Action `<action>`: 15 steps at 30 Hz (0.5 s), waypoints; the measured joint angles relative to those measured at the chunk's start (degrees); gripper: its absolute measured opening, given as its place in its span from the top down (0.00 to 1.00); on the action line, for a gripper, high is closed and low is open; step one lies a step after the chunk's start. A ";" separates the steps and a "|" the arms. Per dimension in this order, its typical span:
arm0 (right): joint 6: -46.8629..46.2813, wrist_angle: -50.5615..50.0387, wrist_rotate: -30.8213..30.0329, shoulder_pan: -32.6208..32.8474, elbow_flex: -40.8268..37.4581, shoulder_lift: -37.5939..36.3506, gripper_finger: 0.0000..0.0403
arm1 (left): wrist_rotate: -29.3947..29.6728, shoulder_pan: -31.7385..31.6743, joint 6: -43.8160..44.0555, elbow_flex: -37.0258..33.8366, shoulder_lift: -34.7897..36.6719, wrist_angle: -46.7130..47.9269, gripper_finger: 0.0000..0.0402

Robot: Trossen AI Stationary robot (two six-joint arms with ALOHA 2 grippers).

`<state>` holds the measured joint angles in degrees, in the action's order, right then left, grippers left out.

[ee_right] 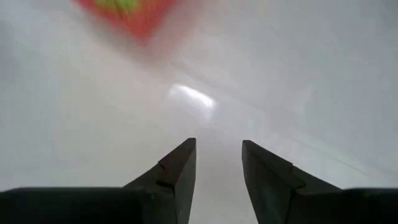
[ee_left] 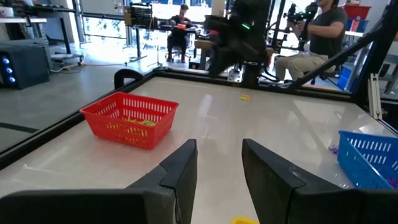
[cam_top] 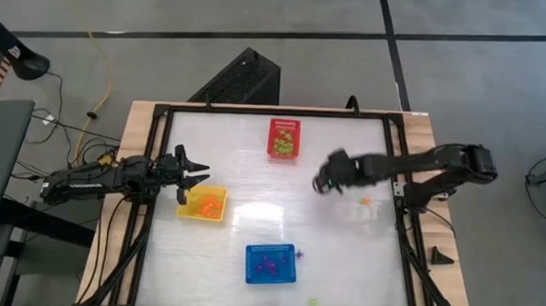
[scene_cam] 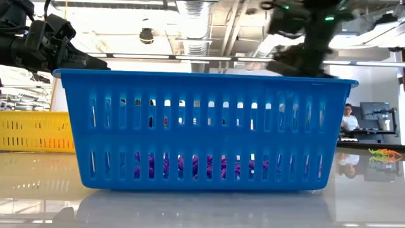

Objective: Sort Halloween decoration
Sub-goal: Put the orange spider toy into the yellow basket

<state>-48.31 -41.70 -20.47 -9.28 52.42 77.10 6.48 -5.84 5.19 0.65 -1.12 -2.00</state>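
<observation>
The Halloween decoration shows as tiny trinkets. Orange ones (cam_top: 206,204) lie in the yellow basket (cam_top: 217,217), light green ones (cam_top: 283,150) in the red basket (cam_top: 284,126), and purple ones (cam_top: 268,262) in the blue basket (cam_top: 253,278). Loose trinkets lie on the table: an orange and green one (cam_top: 365,201), a purple one (cam_top: 297,255) and a green one (cam_top: 313,302). My right gripper (cam_top: 320,185) hangs open over the bare table between the red basket and the loose orange and green trinket, with nothing between its fingers (ee_right: 177,168). My left gripper (cam_top: 198,176) stands open above the yellow basket's far left corner.
A dark frame (cam_top: 397,168) runs round the white table top. The blue basket (scene_cam: 205,130) stands close to the near edge. Bare table lies between the three baskets and along the right side. People sit at desks in the room beyond the table (ee_left: 314,37).
</observation>
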 joint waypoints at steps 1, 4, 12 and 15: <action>-3.81 -1.94 -2.10 2.66 -1.23 -0.58 0.60 | 0.00 0.01 -0.01 0.01 0.01 0.00 0.71; -17.32 -5.95 -4.15 11.40 -5.19 -1.00 0.62 | 0.00 0.01 -0.01 0.00 0.00 0.00 0.71; -53.85 -21.66 -10.73 32.43 -7.79 1.81 0.66 | 0.00 0.01 0.00 0.00 0.00 0.02 0.71; -65.26 -28.32 -10.54 36.55 -7.79 3.90 0.67 | -0.01 0.02 -0.02 0.02 0.01 0.00 0.71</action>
<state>-113.58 -70.02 -31.01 27.27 44.62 81.00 6.47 -5.82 5.17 0.67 -1.10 -2.00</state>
